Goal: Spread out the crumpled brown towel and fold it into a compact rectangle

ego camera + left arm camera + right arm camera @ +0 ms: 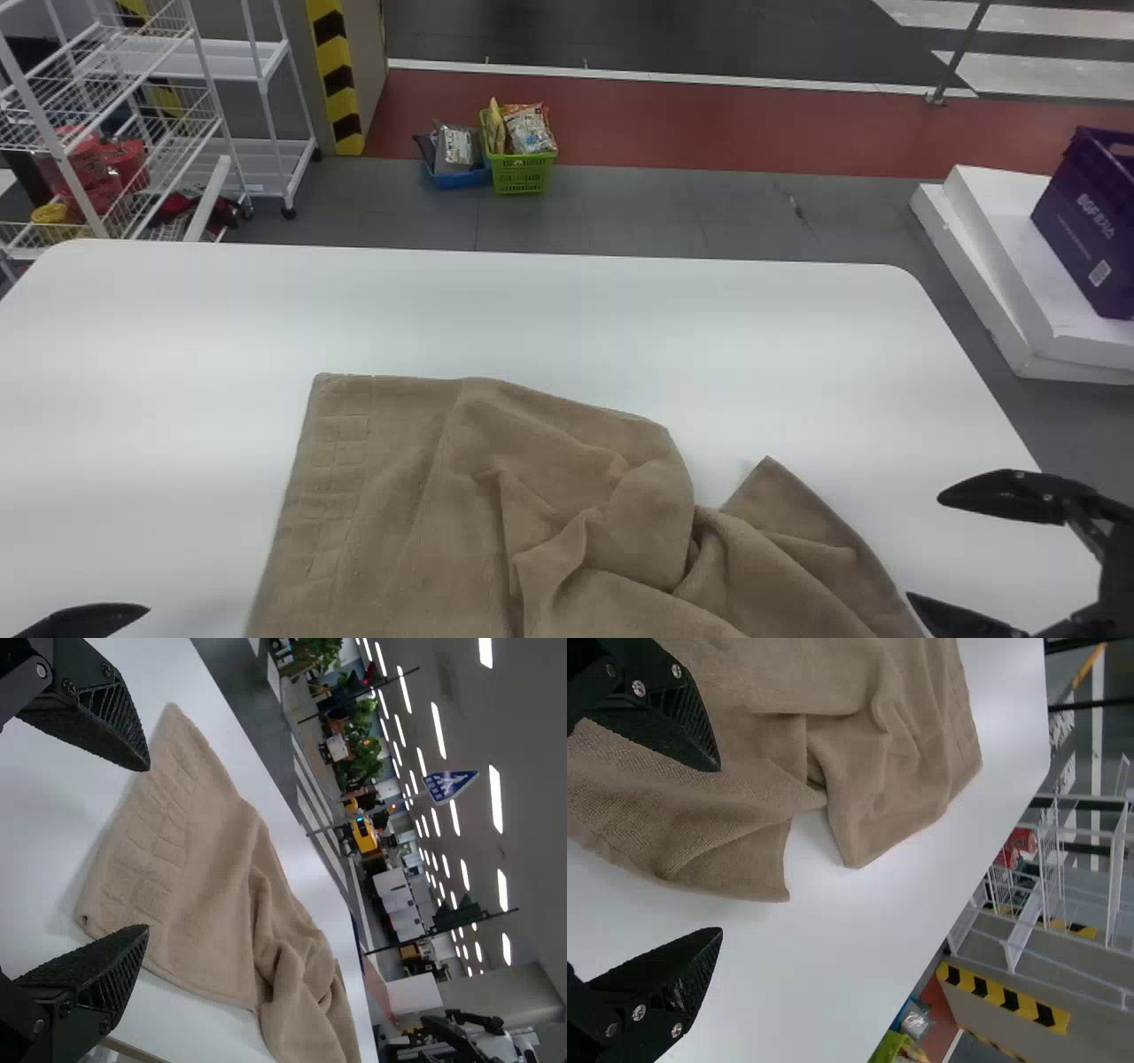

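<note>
1. Head view: the soft, brown cloth towel [399,496] lies from the centre down to the bottom edge on the smooth white table [177,337]. Its patterned band [337,470] is fairly flat at the left; the folds bunch toward the lower right, seemingly its longer direction, though the frame cuts it off. My right gripper [924,547], with flat black fingers, sits at the lower right, beside the towel's loose end; a pointed corner [771,483] sticks up from that end, toward the centre.

2. Left wrist view: my black left gripper [147,849] is wide open and empty, facing the banded side. Whether a finger touches cloth, I can't tell.

3. Right wrist view: my right fingers stand wide apart, holding nothing. One overlaps the towel in view, the other bare table, and the pointed corner lies ahead of the gap. I judge this arm nearer the crumpled part, so spreading that end probably falls to it.
</note>
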You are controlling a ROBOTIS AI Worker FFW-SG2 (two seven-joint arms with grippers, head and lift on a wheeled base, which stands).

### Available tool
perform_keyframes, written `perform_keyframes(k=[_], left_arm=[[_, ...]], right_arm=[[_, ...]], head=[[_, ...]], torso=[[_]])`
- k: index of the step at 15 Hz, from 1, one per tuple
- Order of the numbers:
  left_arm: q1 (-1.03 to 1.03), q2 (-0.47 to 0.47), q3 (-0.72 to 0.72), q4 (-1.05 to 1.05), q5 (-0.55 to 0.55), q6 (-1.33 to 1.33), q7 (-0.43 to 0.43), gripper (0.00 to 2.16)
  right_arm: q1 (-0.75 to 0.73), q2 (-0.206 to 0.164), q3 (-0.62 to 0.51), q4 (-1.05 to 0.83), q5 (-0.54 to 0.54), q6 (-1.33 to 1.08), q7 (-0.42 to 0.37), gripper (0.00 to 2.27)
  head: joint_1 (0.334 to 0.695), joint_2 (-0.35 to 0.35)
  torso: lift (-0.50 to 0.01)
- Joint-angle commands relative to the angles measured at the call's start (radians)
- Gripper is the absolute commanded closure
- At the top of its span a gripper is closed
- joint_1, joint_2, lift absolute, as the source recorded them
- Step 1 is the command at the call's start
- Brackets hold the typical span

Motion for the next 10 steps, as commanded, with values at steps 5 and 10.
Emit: perform_keyframes(k=[5, 10], left_arm=[[-0.034, -0.003, 0.005, -0.003, -0.023, 0.083, -0.027, 0.20], [-0.036, -0.003, 0.024, -0.006, -0.028, 0.086, -0.028, 0.20]], right_arm=[[0.095, -0.030, -0.018, 0.004, 0.068, -0.050, 0.003, 0.19], [0.184, -0.080, -0.030, -0.032, 0.073, -0.108, 0.003, 0.20]], head=[[0.695, -0.098], [0.695, -0.118]], torso=[[-0.127], [-0.127]])
